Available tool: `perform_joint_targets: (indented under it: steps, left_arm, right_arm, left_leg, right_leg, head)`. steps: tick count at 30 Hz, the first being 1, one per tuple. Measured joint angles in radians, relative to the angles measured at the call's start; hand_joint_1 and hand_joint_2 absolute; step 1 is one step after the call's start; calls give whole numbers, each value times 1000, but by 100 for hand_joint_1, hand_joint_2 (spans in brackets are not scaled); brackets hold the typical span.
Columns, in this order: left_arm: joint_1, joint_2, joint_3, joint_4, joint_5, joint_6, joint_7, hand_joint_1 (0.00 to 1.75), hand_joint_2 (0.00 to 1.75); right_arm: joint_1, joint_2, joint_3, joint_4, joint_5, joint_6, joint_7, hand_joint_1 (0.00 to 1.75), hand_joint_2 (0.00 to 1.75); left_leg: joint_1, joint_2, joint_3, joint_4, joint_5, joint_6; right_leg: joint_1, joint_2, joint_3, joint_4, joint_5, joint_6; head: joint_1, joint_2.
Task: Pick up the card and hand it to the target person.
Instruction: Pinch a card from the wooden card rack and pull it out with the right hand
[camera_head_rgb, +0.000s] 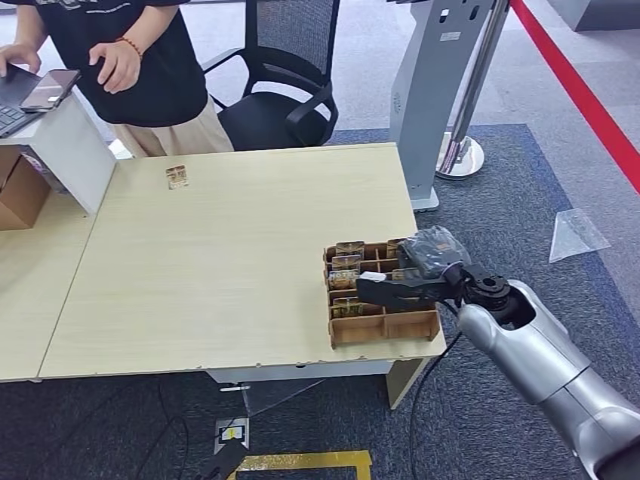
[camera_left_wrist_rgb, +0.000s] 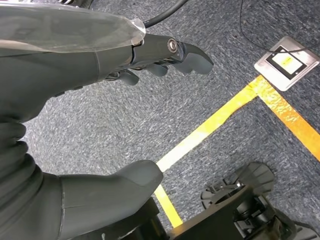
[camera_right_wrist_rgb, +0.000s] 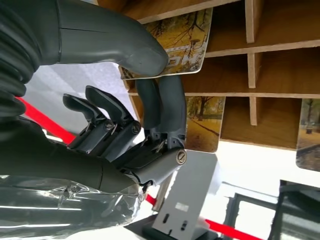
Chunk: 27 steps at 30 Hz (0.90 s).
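Right hand (camera_right_wrist_rgb: 124, 125) pinches a card (camera_right_wrist_rgb: 177, 42) between thumb and fingers (camera_right_wrist_rgb: 166, 107) at the wooden tray (camera_head_rgb: 385, 325); left hand (camera_left_wrist_rgb: 113, 65) hangs with fingers apart, holding nothing.

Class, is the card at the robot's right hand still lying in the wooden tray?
Cannot tell: thumb and fingers pinch the card at the tray.

Table (camera_head_rgb: 226, 270): pale wood-grain top — two sections butted together.
Near right corner: brown divided tray (camera_head_rgb: 385, 325) holding cards.
Far side: lone card (camera_head_rgb: 176, 177) — lying flat.
Far left: cardboard box (camera_head_rgb: 21, 190).
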Motion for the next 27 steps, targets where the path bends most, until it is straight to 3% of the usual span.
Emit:
perform_joint_targets:
  steps: [14,27]
  left_arm:
    - [-1,0,-18,0,3,-3,-5,0,175]
    - [0,1,-21,0,22,-1,-13,0,175]
  right_arm:
    - [-66,-70,41,-21,-92,99,-136,175,175]
    - [-152,-92,120,-19,-96,111,-155,175,175]
  left_leg:
    - [0,0,-1,0,0,0]
    - [0,0,-1,0,0,0]
  right_leg:
    - [0,0,0,0,0,0]
    - [0,0,-1,0,0,0]
  head:
    - [0,0]
    - [0,0]
